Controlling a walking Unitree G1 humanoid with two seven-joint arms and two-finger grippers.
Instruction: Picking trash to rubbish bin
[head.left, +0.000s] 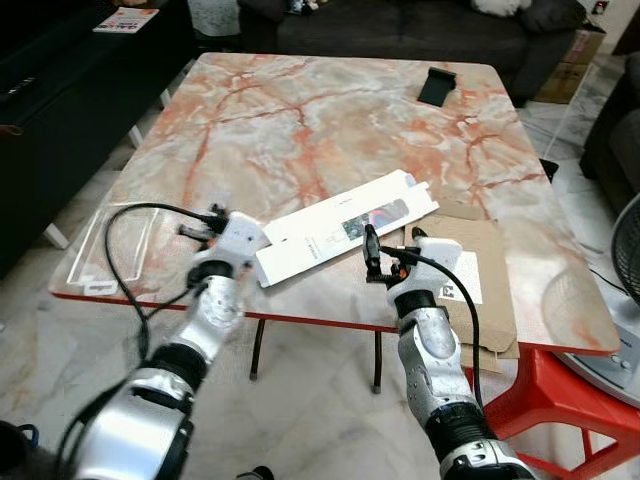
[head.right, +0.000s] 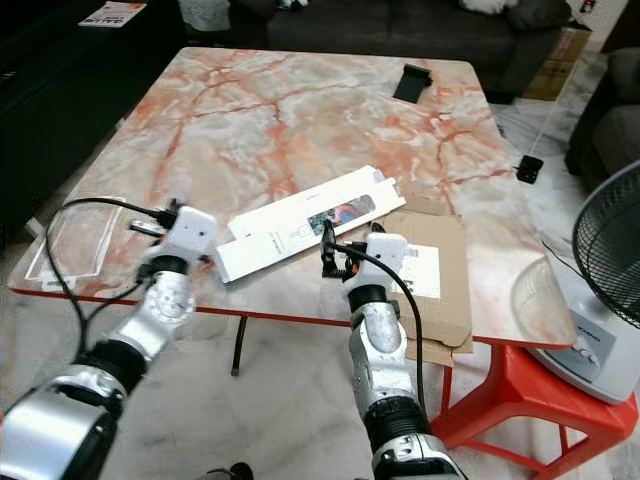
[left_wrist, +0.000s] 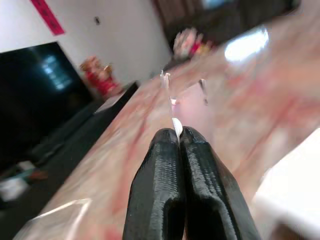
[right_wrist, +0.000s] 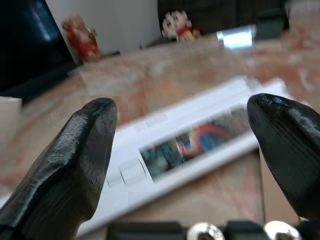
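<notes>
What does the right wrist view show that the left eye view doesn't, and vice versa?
Right wrist view: the colourful print on the white box close up, framed by open fingers, and a red figurine beside a dark screen.

Left eye view: the left gripper, a cardboard sheet beside the box, a clear plastic tray at the table's left edge, and a black object near the far edge.

Both: the white box, the marble table and the right gripper.

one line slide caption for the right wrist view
Open right gripper facing the long white box on the marble table.
</notes>
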